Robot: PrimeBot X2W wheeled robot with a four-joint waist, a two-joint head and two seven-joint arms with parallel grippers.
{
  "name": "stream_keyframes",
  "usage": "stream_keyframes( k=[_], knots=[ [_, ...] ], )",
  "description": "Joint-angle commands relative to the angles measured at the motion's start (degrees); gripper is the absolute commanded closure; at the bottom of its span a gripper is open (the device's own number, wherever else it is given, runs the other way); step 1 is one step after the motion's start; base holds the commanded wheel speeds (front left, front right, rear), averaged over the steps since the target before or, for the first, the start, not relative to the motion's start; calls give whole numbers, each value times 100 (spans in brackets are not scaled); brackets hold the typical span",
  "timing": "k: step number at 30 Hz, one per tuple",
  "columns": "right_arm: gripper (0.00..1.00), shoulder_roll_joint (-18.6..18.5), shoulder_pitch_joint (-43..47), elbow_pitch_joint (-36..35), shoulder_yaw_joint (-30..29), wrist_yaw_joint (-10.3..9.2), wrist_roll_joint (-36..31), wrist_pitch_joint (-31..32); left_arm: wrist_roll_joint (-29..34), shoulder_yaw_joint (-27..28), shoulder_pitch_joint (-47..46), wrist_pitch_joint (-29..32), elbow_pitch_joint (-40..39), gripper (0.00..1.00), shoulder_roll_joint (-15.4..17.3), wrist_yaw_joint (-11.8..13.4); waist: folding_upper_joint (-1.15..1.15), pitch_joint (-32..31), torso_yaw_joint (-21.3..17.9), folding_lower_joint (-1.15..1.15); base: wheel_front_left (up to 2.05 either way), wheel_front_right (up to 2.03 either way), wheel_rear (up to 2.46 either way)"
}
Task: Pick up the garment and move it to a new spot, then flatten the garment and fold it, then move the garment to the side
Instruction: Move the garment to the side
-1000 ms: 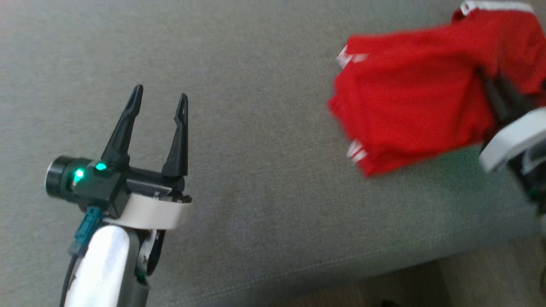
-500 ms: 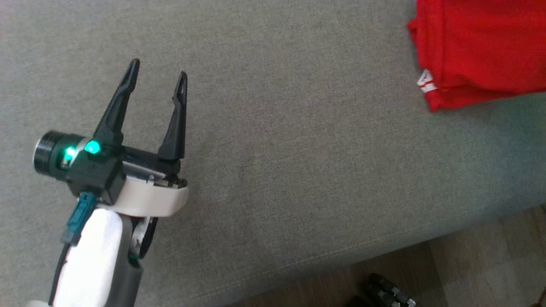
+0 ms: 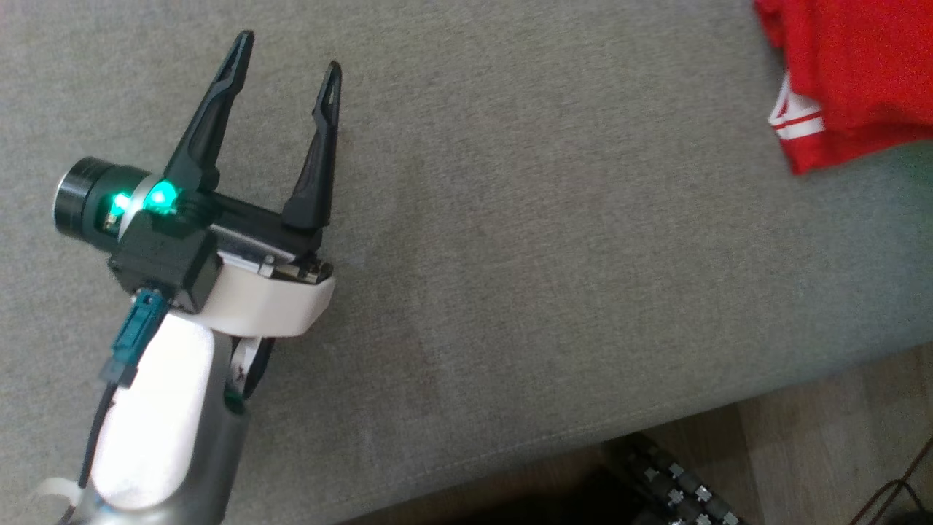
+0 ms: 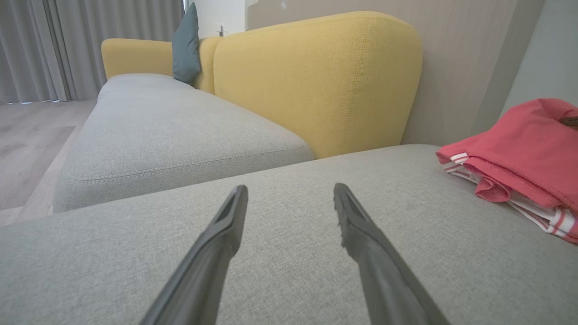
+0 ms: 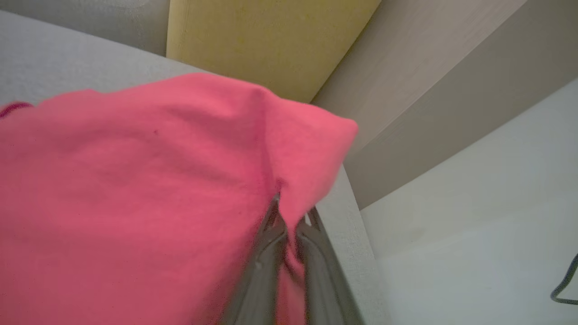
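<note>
At the right end of the grey sofa seat [image 3: 547,255] you have the folded red garment [image 3: 853,73] pinched by the right gripper [image 5: 292,207], fingers closed on its edge, evidently to slide it aside; the left gripper [image 3: 290,50] hovers well apart, fingers spread, empty.

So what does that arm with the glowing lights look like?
The left gripper has two long, black, tapering fingers on a black block with two green lights and a stubby black cylinder. Below sit a white cuff, a teal plug with cable, and a pale forearm.
</note>
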Motion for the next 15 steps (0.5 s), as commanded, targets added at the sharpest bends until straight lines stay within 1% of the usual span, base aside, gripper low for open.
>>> stream_keyframes(
  k=[1, 3, 4, 5, 6, 11, 15],
  knots=[
    [89, -45, -72, -31, -252, -4, -350, -75, 14, 105, -137, -28, -185, 0, 13, -32, 0, 109, 64, -1, 0, 0, 0],
    [45, 120, -108, 39, -480, -4, -673, -178, 0, 101, -174, -28, -171, 0, -7, -44, 0, 154, 103, -1, 0, 0, 0],
    [0, 211, -120, 72, -610, -4, -819, -240, -11, 105, -187, -28, -166, 0, -17, -46, 0, 168, 118, -1, 0, 0, 0],
    [0, 289, -126, 80, -718, -4, -980, -337, -19, 113, -197, -28, -162, 0, -23, -48, 0, 179, 130, -1, 0, 0, 0],
    [0, 289, -126, 80, -718, -4, -980, -337, -19, 113, -197, -28, -162, 0, -23, -48, 0, 179, 130, -1, 0, 0, 0],
    [0, 739, -121, 140, -1227, -4, -1514, -733, -58, 181, -193, -28, -118, 0, -24, -57, 0, 131, 145, -1, 0, 0, 0],
    [0, 1130, 57, 140, -1668, -4, -1612, -944, -80, 235, -100, -28, -58, 0, -32, -45, 0, -72, 179, -1, 0, 0, 0]
  ],
)
